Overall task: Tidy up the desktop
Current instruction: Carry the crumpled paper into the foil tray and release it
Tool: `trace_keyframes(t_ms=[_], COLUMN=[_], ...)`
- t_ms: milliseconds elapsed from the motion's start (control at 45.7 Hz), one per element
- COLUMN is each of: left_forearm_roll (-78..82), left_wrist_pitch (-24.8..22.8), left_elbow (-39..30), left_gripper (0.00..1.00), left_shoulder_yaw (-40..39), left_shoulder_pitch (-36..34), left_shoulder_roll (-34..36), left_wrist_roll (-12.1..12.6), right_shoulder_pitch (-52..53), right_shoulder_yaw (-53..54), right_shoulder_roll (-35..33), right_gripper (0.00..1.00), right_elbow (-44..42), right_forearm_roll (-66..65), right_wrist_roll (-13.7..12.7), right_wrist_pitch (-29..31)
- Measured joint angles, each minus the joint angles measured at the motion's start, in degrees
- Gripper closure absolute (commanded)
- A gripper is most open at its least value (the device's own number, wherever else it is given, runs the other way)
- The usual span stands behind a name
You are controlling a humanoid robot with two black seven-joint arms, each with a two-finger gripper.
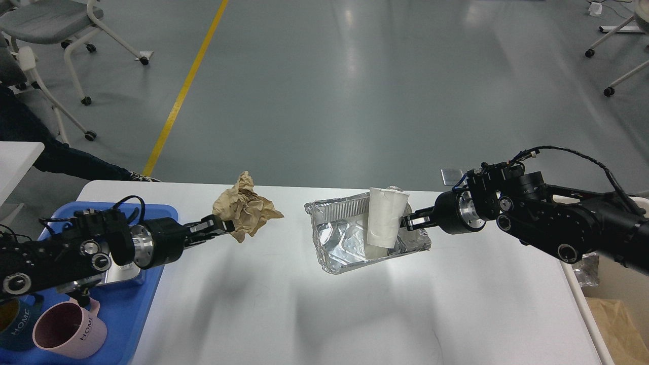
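The white desktop fills the lower half of the head view. My left gripper is shut on a crumpled brown paper ball and holds it above the desktop's left part. A crumpled foil tray is held above the desktop's middle with a white paper cup standing in it, tilted. My right gripper is at the foil tray's right rim beside the cup, its fingers closed on the rim.
A blue plastic tray at the left edge holds a steel box, partly hidden by my left arm, and a pink mug. A beige bin stands off the desktop's right edge. Chairs stand on the floor behind.
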Motion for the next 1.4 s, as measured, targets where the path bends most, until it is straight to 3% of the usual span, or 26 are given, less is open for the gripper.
trace_keyframes(t_ms=[263, 503, 1028, 1400], left_forearm_roll=[0.08, 0.1, 0.19, 0.19], left_wrist_pitch=[-0.84, -1.49, -1.55, -1.58], left_elbow=[-3.22, -2.82, 0.1, 2.88], left_gripper=[0.98, 0.97, 0.95, 0.92], left_shoulder_yaw=[0.18, 0.8, 11.67, 14.92], left_shoulder_pitch=[-7.02, -12.91, -21.59, -21.77], left_shoulder_roll=[2.19, -3.9, -16.57, -23.0], left_wrist_roll=[0.06, -0.25, -2.12, -2.45], right_shoulder_pitch=[0.0, -0.03, -0.05, -0.18], right_shoulder_yaw=[-0.03, -0.04, -0.04, 0.03], right_shoulder_roll=[-0.98, -1.1, -1.38, -1.52], right_gripper=[1.0, 1.0, 1.0, 1.0], right_elbow=[0.31, 0.38, 0.36, 0.4], right_forearm_roll=[0.0, 0.0, 0.0, 0.0], right_wrist_roll=[0.0, 0.02, 0.04, 0.08], right_wrist_pitch=[0.08, 0.08, 0.08, 0.09])
